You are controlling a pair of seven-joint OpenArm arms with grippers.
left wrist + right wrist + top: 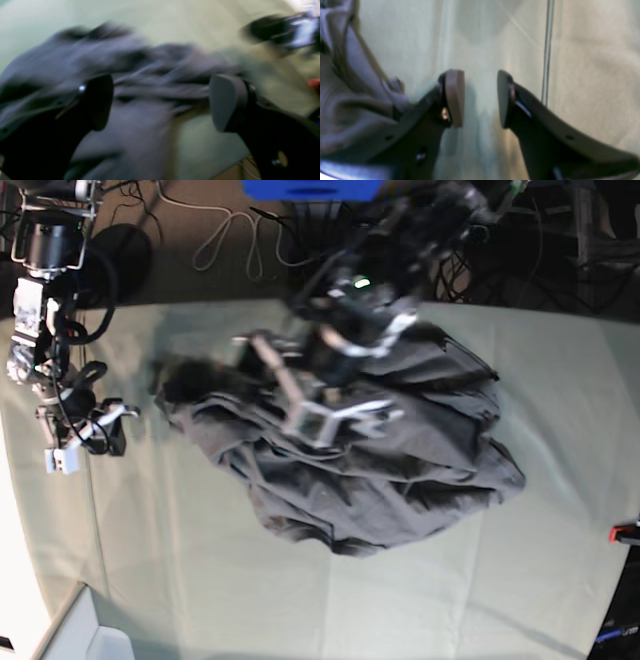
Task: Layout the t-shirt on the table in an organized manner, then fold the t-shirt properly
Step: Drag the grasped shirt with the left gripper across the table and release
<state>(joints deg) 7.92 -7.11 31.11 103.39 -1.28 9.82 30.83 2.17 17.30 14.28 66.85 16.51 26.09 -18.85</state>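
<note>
The dark grey t-shirt [380,460] lies crumpled in a heap on the middle of the table [200,580], which is draped in pale green cloth. My left gripper [335,418] hovers over the shirt's left part, blurred by motion. In the left wrist view it [160,102] is open, with wrinkled t-shirt fabric [140,130] below the gap and nothing held. My right gripper [95,435] is at the table's left side, just left of the shirt. In the right wrist view it [480,98] is open over bare table cloth [590,75], with the t-shirt's edge [350,107] to its left.
A red clamp [628,532] sits at the table's right edge. A blue box [310,188] and cables [230,230] lie beyond the far edge. A white object [85,635] is at the front left corner.
</note>
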